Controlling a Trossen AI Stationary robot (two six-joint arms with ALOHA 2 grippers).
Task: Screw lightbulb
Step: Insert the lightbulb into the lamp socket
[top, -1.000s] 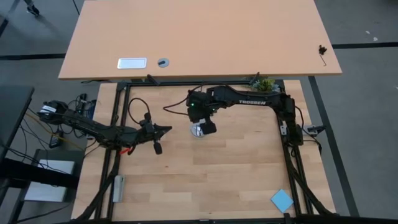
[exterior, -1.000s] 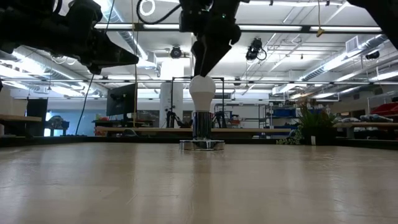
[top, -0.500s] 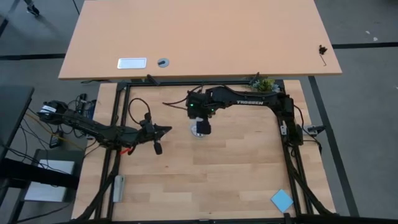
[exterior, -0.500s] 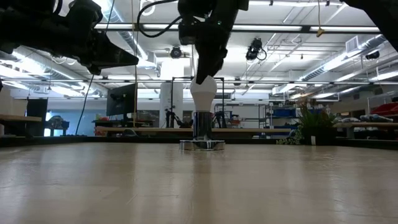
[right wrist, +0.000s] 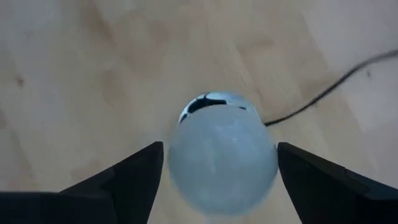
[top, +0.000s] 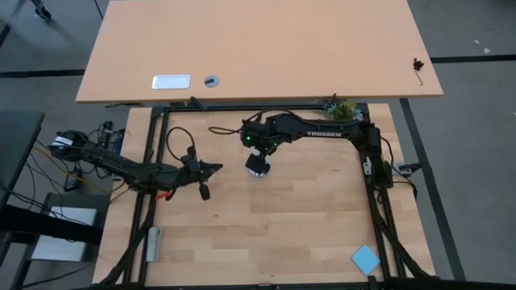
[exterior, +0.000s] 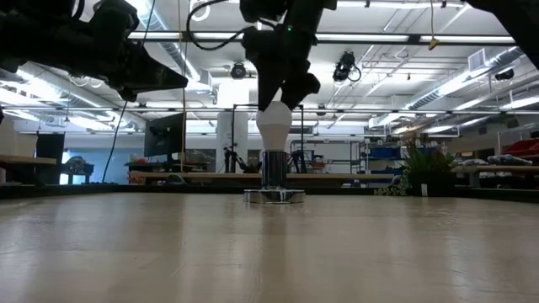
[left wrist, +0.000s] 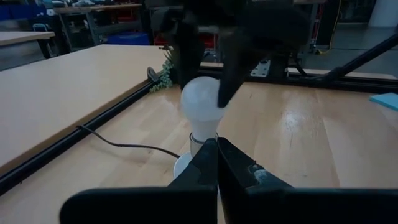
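Note:
The white lightbulb (exterior: 274, 126) stands upright with its screw end in the shiny silver socket base (exterior: 274, 195), at the middle of the table toward the far edge. It also shows in the left wrist view (left wrist: 200, 106) and the right wrist view (right wrist: 221, 162). My right gripper (top: 256, 163) reaches down over the bulb from above and is open around it. My left gripper (left wrist: 217, 158) is shut and empty. It hovers above the table to the left of the bulb (top: 211, 168) and points at it. My right gripper holds its two fingers open around the bulb's round upper part (right wrist: 180, 163), one finger (right wrist: 134, 180) on each side. The fingers point down from above. The bulb stands upright, its lower end in the socket base on the table.
A black cord (top: 222, 129) runs from the socket base toward the far left. A blue square pad (top: 365, 259) lies at the near right corner. A small green plant (top: 344, 107) stands at the far edge, and a second, larger tabletop (top: 258, 48) lies beyond it.
My right gripper has come down from just above the bulb until its fingers stand on either side of the bulb's top. It has turned about its vertical axis on the way. The bulb and socket base have stayed in place.

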